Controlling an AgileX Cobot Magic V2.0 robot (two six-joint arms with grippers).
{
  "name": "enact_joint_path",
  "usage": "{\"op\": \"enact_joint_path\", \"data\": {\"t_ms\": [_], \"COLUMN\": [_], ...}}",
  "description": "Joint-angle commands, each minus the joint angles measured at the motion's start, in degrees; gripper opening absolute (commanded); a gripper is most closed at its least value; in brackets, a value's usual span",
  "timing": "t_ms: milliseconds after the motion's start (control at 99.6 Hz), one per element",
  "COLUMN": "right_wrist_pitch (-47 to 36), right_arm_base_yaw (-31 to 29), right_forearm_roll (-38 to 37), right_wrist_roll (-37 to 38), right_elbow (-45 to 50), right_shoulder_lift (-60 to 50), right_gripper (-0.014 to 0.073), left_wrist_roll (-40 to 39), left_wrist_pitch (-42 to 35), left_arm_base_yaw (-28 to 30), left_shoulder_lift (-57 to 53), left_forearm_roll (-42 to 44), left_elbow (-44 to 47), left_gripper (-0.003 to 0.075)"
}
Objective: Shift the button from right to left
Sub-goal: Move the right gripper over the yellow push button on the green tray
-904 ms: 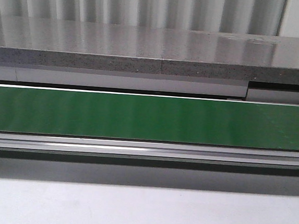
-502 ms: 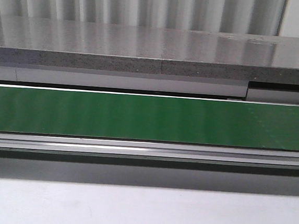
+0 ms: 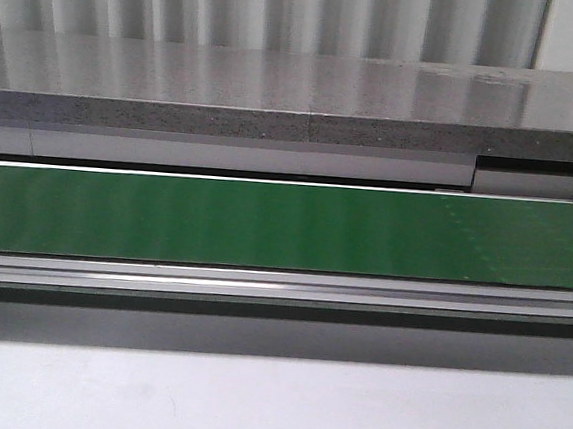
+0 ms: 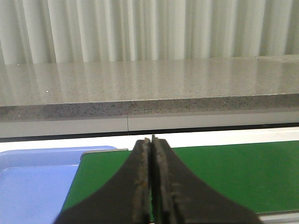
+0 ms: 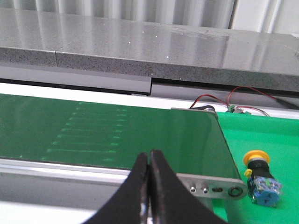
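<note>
Nothing moved on green belt (image 3: 266,223); blue tray (image 4: 32,182) holds nothing visible.

The front camera is looking forward, low and close, across the green belt (image 3: 266,223) toward the grey counter (image 3: 277,98). Both wrist cameras are facing likewise, sharing that belt (image 4: 233,172) (image 5: 117,135) and counter.
</note>
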Motion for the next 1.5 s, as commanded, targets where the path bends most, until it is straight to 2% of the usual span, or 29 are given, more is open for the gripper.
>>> {"op": "enact_joint_path", "data": {"t_ms": [0,100,201,412,653,743,864,1115,1185,1256,1406,1426,1487], "right_wrist_pitch": [-8.9,-13.4,-10.3,9.7,37.2,44.1,46.0,48.9,50.9,52.3,52.8,52.6,51.8], "right_arm_base_yaw": [0.0,-0.1,-0.1,-0.1,-0.1,-0.1,-0.1,-0.1,-0.1,-0.1,-0.1,-0.1,-0.1], "right_forearm_roll": [-0.9,0.2,1.4,6.0,6.0,7.0,9.8,11.9,11.9,11.9,11.7,11.7,11.7], "right_wrist_roll": [-0.5,-0.5,-0.5,0.2,5.8,5.8,5.8,5.8,5.8,5.8,5.8,5.8,5.8], "right_elbow": [-1.1,-1.8,-5.7,-21.4,-43.5,-49.7,-53.4,-53.3,-53.3,-53.3,-53.3,-53.3,-53.3], "right_shoulder_lift": [-0.9,-0.9,-0.8,4.4,19.8,25.0,30.1,34.1,34.6,34.9,35.0,35.0,35.1], "right_gripper": [-0.0068,-0.0068,-0.0068,-0.0068,-0.0068,-0.0068,-0.0068,-0.0058,-0.0005,0.0099,0.0437,0.0503,0.0608], "left_wrist_roll": [-0.7,-0.7,-0.7,-0.7,-0.7,-0.7,-0.7,-0.7,-0.7,-0.7,-0.7,-0.7,-0.7], "left_wrist_pitch": [-4.7,-4.7,-4.7,-4.7,-4.7,-4.7,-4.7,-4.7,-4.7,-4.7,-4.7,-4.7,-4.7], "left_arm_base_yaw": [-0.4,-0.4,-0.4,-0.4,-0.4,-0.4,-0.4,-0.4,-0.4,-0.4,-0.4,-0.4,-0.4], "left_shoulder_lift": [-2.0,-2.0,-2.0,-2.0,-2.0,-2.0,-2.0,-2.0,-2.0,-2.0,-2.0,-2.0,-2.0], "left_forearm_roll": [-0.3,-0.3,-0.3,-0.3,-0.3,-0.3,-0.3,-0.3,-0.3,-0.3,-0.3,-0.3,-0.3], "left_elbow": [1.4,1.4,1.4,1.4,1.4,1.4,1.4,1.4,1.4,1.4,1.4,1.4,1.4], "left_gripper": [-0.002,-0.002,-0.002,-0.002,-0.002,-0.002,-0.002,-0.002,-0.002,-0.002,-0.002,-0.002,-0.002]}}
